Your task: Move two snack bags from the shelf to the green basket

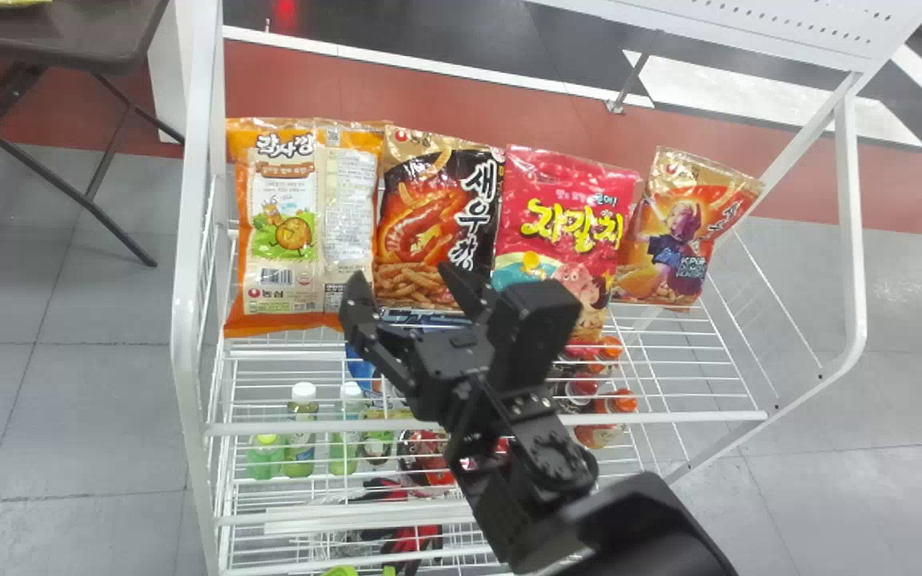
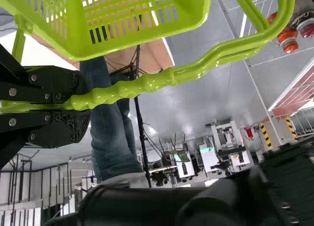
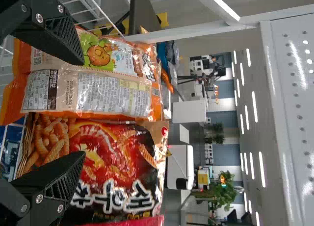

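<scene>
four snack bags in a row on the shelf [image 1: 185, 336], right jaws open before them

the orange bag [image 1: 281, 232] stands at the left end, plump, with pale printed panels. beside it is the black bag [image 1: 437, 224], with red and gold, then the pink bag [image 1: 561, 212] with yellow lettering, then the orange-red bag [image 1: 689, 232] with a figure on its front, tilted at the right end.

the right gripper [image 1: 403, 280] is in front of the orange and black bags, its jaws wide apart with nothing between them. the left gripper [image 2: 87, 106] has its jaws closed around the handle [image 2: 196, 71] of the green basket [image 2: 142, 39].

the head view gives all four fronts, plus green bottles [image 1: 299, 440] lower down on the rack. the right wrist view brings up the fine print on the orange bag, and a plant [image 3: 221, 194] in the room behind; the left wrist view gives the basket's slotted wall.
</scene>
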Tool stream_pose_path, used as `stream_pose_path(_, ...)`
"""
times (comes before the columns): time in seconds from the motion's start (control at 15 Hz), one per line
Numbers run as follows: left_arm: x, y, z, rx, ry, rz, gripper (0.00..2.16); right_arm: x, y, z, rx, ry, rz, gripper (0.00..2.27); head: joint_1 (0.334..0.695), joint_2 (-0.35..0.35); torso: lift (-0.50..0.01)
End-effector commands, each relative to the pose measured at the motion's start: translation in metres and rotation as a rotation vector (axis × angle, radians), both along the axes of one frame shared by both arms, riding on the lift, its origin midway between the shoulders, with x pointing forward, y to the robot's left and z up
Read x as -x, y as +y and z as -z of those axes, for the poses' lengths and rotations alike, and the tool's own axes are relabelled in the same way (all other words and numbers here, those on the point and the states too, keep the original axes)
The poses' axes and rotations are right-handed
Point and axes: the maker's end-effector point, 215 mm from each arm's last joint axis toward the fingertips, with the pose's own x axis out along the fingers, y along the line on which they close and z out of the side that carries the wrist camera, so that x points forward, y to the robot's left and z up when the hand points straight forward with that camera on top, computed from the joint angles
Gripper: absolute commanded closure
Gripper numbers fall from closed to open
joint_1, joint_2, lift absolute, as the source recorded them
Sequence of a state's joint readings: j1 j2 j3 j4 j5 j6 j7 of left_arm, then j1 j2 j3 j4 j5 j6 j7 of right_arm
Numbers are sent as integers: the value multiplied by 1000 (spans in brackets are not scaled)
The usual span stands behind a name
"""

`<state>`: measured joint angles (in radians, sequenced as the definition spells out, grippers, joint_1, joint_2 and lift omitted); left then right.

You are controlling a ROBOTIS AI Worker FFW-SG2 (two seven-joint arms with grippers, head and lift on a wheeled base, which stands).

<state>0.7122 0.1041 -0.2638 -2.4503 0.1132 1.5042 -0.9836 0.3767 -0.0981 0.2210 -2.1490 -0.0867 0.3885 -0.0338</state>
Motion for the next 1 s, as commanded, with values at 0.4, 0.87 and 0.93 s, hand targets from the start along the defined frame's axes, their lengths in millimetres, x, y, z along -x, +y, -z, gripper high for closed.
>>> stream_pose_path(0.4, -8, 4, 9, -17, 12, 9, 2054, -54, 59, 11, -21, 53, -111, 184, 695, -225, -16)
stream_pose_path(0.87, -14, 12, 12, -12, 20, -6, 2054, -74, 92, 42, -15, 142, -196, 1548, 695, -135, -16)
stream_pose_path(0.93, -14, 11, 14, -14, 25, -6, 2054, -71, 94, 48, -13, 170, -201, 2084, 695, -107, -16)
